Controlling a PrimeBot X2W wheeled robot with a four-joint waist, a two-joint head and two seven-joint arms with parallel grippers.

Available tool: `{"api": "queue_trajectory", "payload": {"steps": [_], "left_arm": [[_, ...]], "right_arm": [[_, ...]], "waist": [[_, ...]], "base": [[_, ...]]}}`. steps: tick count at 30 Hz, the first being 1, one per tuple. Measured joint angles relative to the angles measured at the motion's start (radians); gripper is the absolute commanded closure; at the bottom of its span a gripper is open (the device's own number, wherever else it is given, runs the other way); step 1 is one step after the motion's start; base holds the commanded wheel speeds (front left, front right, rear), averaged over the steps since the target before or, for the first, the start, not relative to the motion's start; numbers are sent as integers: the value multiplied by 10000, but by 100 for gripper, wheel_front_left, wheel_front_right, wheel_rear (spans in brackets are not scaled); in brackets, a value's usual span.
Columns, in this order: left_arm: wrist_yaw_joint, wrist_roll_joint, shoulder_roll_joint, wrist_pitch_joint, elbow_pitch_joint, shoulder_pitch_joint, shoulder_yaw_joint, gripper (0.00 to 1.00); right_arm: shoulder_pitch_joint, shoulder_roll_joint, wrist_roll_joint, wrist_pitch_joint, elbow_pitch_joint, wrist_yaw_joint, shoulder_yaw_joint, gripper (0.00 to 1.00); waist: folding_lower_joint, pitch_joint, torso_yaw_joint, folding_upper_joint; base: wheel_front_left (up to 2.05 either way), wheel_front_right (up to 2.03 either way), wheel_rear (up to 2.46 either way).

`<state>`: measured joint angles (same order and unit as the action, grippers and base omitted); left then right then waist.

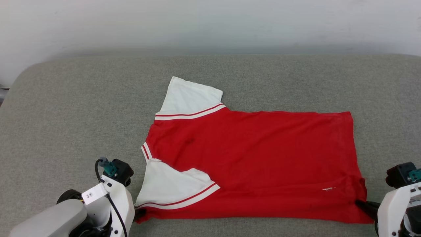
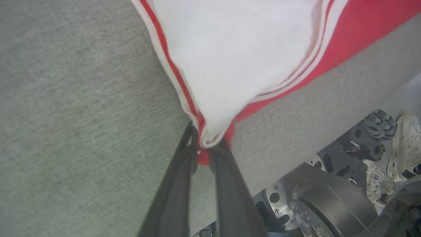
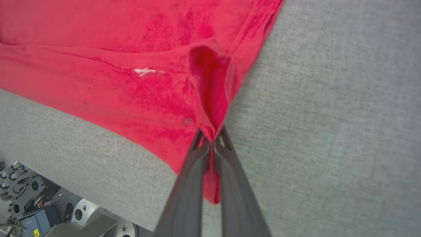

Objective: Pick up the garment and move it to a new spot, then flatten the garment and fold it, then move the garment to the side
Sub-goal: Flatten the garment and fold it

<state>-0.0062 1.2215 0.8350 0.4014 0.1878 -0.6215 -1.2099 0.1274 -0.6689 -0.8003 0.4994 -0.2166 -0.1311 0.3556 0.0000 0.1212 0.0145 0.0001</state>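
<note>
The garment (image 1: 250, 161), a red T-shirt with white striped-trim sleeves, lies spread sideways on the grey padded surface (image 1: 65, 108), plain red side up, collar to the left. My left gripper (image 1: 139, 215) is shut on its near left corner, by the folded-in white sleeve (image 2: 230, 56); the left wrist view shows red and white cloth bunched between the fingers (image 2: 184, 158). My right gripper (image 1: 361, 204) is shut on the near right hem corner; in the right wrist view red fabric (image 3: 131, 82) is pinched at the fingertips (image 3: 200, 141), a tail hanging between them.
The padded surface's front edge runs just below the shirt. Past that edge, the wrist views show the robot's wheeled base (image 2: 329, 197) and pale shoes (image 2: 406, 144) on the floor. A pale wall (image 1: 210, 23) rises behind the surface.
</note>
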Motion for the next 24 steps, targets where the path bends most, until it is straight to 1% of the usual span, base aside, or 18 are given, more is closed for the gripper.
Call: {"api": "queue_trajectory", "payload": {"steps": [4, 5, 6, 7, 9, 13, 16, 18, 22, 24], "left_arm": [[-125, -86, -280, -90, 591, 0, -46, 100], [-178, -59, -341, -130, 692, 0, -38, 94], [-199, -44, -382, -188, 786, 5, -36, 53], [-201, -75, -399, -286, 867, 20, -33, 0], [-244, -140, -366, -405, 932, 52, -33, 0], [-270, -263, -69, -535, 625, 73, 19, 0], [-203, -345, 207, -844, 171, 16, 213, 0], [-203, -596, 397, -1204, -128, -174, 407, 0], [-186, -1026, 600, -1906, -345, -681, 832, 0], [-192, -1162, 541, -2339, -326, -995, 1104, 0]], "right_arm": [[247, 295, 253, -288, -493, 0, 134, 100], [280, 357, 272, -412, -583, 0, 140, 64], [300, 395, 282, -520, -677, 0, 150, 15], [304, 422, 360, -679, -775, 0, 144, 0], [303, 460, 376, -1016, -890, 0, 79, 0], [261, 516, 500, -2071, -782, 0, -267, 0], [140, 593, 918, -2966, -637, 0, -696, 0], [121, 692, 1193, -3384, -441, 0, -903, 0], [207, 1103, 1778, -4094, -21, 0, -1394, 0], [376, 1386, 2173, -4550, 215, 0, -1768, 0]], "waist": [[0, 47, -10, 0], [0, 24, -8, 0], [0, -11, -4, 0], [0, -61, 2, 0], [0, -184, 16, 0], [0, -467, 51, 0], [0, -654, 76, 0], [0, -736, 64, 0], [0, -762, -79, -1], [-1, -735, -170, 0]], "base": [[0, 0, 0], [0, 0, 0], [0, 0, 0], [0, 0, 0], [0, 0, 0], [0, 0, 0], [0, 0, 0], [0, 0, 0], [0, 0, 0], [0, 0, 0]]}}
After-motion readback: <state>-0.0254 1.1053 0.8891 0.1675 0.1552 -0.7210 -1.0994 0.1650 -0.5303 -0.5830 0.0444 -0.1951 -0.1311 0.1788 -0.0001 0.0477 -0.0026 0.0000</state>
